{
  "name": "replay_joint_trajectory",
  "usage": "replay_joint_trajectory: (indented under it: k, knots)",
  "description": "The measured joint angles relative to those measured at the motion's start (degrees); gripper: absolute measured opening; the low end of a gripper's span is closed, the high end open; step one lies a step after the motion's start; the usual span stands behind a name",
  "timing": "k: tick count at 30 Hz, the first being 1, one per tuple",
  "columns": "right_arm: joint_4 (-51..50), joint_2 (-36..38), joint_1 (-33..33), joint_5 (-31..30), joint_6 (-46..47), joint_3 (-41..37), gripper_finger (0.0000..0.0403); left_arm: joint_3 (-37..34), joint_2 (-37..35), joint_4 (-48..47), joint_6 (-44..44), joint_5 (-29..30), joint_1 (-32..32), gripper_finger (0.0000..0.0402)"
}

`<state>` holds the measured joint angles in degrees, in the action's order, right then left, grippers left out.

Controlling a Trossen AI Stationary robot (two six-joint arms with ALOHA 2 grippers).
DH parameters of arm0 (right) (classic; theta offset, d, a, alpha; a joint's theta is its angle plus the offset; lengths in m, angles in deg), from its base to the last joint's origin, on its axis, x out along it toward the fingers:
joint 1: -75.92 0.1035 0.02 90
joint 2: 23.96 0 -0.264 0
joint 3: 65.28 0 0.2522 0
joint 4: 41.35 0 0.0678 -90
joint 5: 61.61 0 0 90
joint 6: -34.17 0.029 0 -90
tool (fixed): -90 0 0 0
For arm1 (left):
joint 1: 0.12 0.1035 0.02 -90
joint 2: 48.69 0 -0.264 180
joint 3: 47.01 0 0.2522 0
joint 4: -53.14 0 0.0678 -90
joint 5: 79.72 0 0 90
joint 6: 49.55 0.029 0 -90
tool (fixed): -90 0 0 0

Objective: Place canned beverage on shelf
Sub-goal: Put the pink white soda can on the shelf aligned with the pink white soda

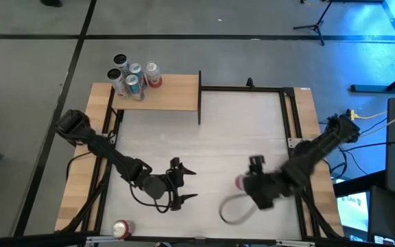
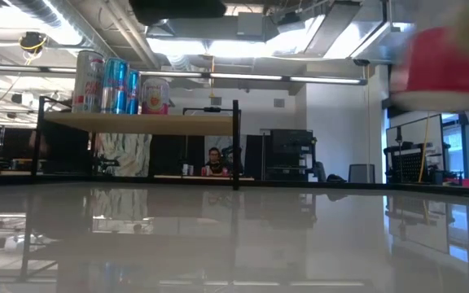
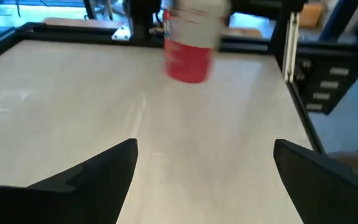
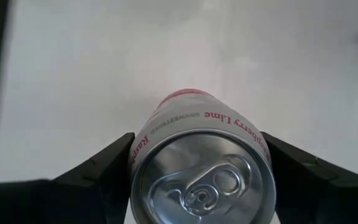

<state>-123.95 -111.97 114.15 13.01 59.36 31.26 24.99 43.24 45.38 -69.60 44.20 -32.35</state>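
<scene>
My right gripper (image 1: 251,180) is shut on a red-and-white beverage can (image 4: 201,162), held above the table's near right part. The can also shows in the low view (image 2: 446,61) and in the left wrist view (image 3: 188,43). My left gripper (image 1: 184,185) is open and empty near the table's near middle, to the left of the can. The tan shelf (image 1: 173,92) with a black edge stands raised at the far left. Several cans (image 1: 132,77) stand on its left end (image 2: 116,85). My right gripper pinches the can between its two fingers (image 4: 101,168), on opposite sides of its wall near the top end (image 4: 143,146). The pull-tab top faces the wrist camera. The fingers come from above. The can hangs below them, lifted clear of the table.
Another red can (image 1: 122,228) stands at the near left corner. A black frame (image 1: 242,88) runs along the table's far and right sides. A cable loop (image 1: 232,209) lies near the right arm. A person (image 2: 214,159) sits in the room beyond.
</scene>
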Motion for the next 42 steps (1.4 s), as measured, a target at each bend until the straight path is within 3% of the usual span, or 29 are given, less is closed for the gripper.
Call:
replay_joint_trajectory:
  k: [4,8,15,23,35,39,42]
  knots:
    - [5.7,-0.2,-10.7,1.7,-11.8,0.0,0.0281,0.0,-0.4,-3.5,0.1,-0.1,-0.1,0.0366]
    - [13.3,-1.3,-19.8,7.5,-21.0,0.0,0.0281,0.0,-1.3,-6.8,0.1,-0.5,1.0,0.0366]
    - [18.1,-7.8,-30.4,15.1,-28.1,0.0,0.0281,0.0,-1.4,-11.2,1.1,-0.7,2.8,0.0366]
    - [18.1,-13.8,-34.6,16.6,-31.9,0.0,0.0281,0.0,-1.4,-13.1,3.7,-0.6,4.9,0.0366]
    - [19.7,-15.8,-35.3,18.0,-35.9,0.0,0.0282,0.0,-1.3,-12.5,7.1,-0.6,6.8,0.0367]
    - [20.3,-15.8,-35.3,18.0,-36.0,0.0,0.0364,0.0,-1.3,-12.3,7.2,-0.4,7.3,0.0366]
    - [21.3,-15.8,-35.3,17.9,-36.0,0.1,0.0375,0.0,-1.3,-12.3,7.1,-0.3,7.6,0.0366]
